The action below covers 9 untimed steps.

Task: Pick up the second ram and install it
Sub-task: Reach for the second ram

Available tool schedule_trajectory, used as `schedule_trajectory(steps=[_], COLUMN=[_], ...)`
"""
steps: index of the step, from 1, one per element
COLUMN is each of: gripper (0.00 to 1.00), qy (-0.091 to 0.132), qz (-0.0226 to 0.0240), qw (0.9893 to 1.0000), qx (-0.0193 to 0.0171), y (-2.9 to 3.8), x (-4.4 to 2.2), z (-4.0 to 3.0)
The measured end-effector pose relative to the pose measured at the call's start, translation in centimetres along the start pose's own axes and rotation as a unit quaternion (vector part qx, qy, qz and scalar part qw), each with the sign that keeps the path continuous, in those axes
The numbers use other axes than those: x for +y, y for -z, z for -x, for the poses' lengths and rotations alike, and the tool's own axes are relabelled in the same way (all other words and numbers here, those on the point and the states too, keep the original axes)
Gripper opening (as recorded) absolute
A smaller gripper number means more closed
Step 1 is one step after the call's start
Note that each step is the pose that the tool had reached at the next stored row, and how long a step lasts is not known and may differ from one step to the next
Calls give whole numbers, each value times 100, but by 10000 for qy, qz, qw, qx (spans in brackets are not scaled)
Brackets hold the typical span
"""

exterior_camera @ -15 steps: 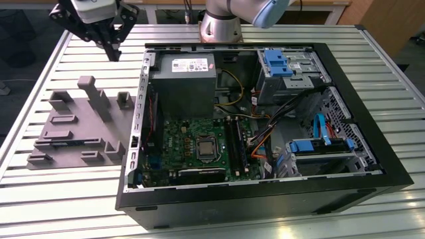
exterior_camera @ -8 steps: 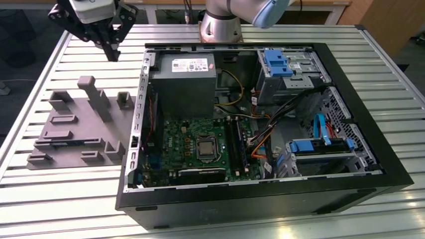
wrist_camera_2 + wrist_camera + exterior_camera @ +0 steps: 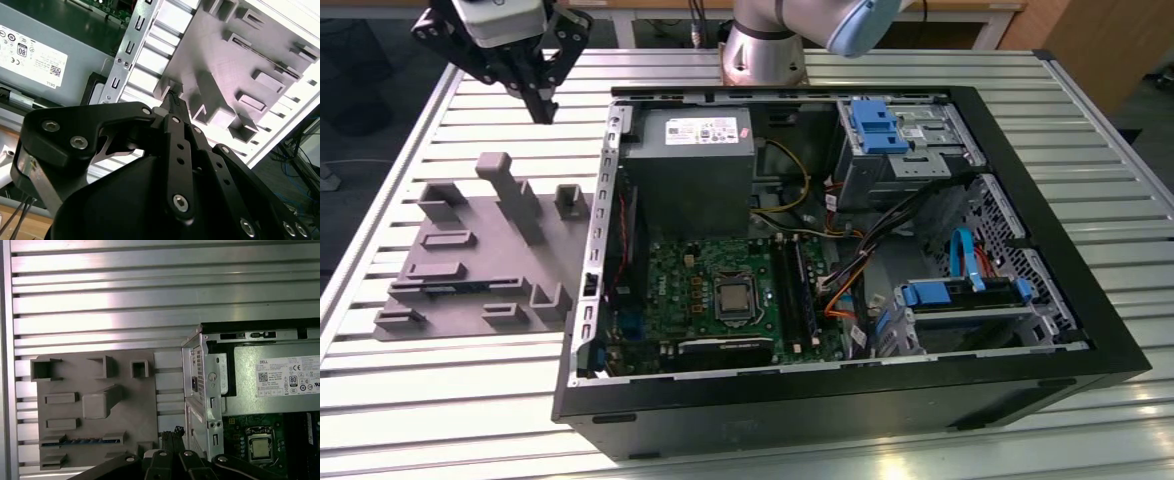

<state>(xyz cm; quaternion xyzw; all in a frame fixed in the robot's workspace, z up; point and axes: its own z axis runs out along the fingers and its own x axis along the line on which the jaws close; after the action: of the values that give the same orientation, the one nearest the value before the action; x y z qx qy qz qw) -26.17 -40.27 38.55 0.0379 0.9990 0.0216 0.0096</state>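
Hanging over the slatted surface (image 3: 400, 160), the pincer (image 3: 542, 108) has its fingers pressed together with nothing between them. Near it lies the grey holder (image 3: 480, 240), to the exterior view's left of the open computer case (image 3: 854, 400). In the first wrist view the second ram (image 3: 82, 441) rests in one of the holder's slots, apart from the fingertips. It looks light, thin and stiff, and probably fragile. Its top edge seems the safest place to grip, clear of the chips.
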Motion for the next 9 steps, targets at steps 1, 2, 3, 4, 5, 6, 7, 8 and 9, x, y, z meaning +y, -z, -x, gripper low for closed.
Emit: schedule_trajectory(steps=[1, 2, 3, 4, 5, 6, 7, 8, 9], gripper=[11, 11, 11, 11, 11, 11, 11, 11, 11], qy=[0, 0, 0, 0, 0, 0, 0, 0, 0], qz=[0, 0, 0, 0, 0, 0, 0, 0, 0], qw=[10000, 10000, 10000, 10000, 10000, 10000, 10000, 10000, 10000], qx=[0, 0, 0, 0, 0, 0, 0, 0, 1], y=[-1, -1, -2, -2, -2, -3, -3, -4, -4], x=[-1, -1, -1, -2, -2, -3, -3, -3, -4], z=[-6, -12, -18, -24, -30, -36, -41, -44, -47])
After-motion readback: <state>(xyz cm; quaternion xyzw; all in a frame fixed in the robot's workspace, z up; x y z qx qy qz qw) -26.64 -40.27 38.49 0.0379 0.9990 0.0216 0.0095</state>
